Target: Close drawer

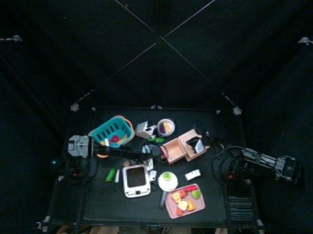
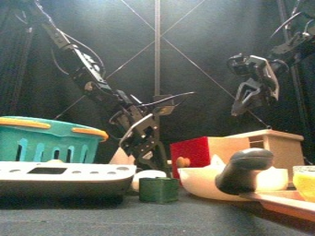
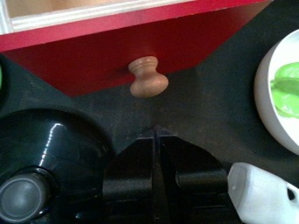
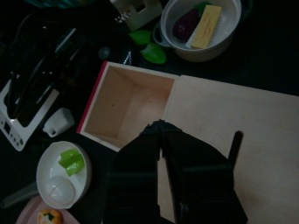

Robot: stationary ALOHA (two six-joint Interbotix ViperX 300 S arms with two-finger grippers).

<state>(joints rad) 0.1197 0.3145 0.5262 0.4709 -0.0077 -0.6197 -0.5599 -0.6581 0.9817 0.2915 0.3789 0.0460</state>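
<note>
The left fingers (image 3: pixel 149 142) are sitting drawn close together on nothing, pointing at the round wooden knob (image 3: pixel 146 77) on the drawer's red front panel (image 3: pixel 117 39), with a strip of bare black tabletop (image 3: pixel 205 105) showing between their tips and the knob. The right fingers (image 4: pixel 158 140) are hanging high over the drawer (image 4: pixel 233 114). They seem to be pressed together too, though that view is dark enough to leave some doubt.

The drawer is standing near the middle of the tabletop, and its sliding compartment (image 4: pixel 128 105) is sticking out of the tan wooden unit, its pale inside lying open to the right wrist camera. From the front, the red panel is facing the left arm, which is reaching low toward it.

A teal basket (image 1: pixel 113 131) is standing well off from the drawer on the left arm's side. A white bowl holding something green (image 3: pixel 286 87) is lying just beside the red panel, and a glossy black rounded object (image 3: pixel 47 162) is lying near the panel on the other side of the fingers. A pink tray of fruit (image 1: pixel 186 201) is resting in front of the drawer, toward the tabletop's front edge.
</note>
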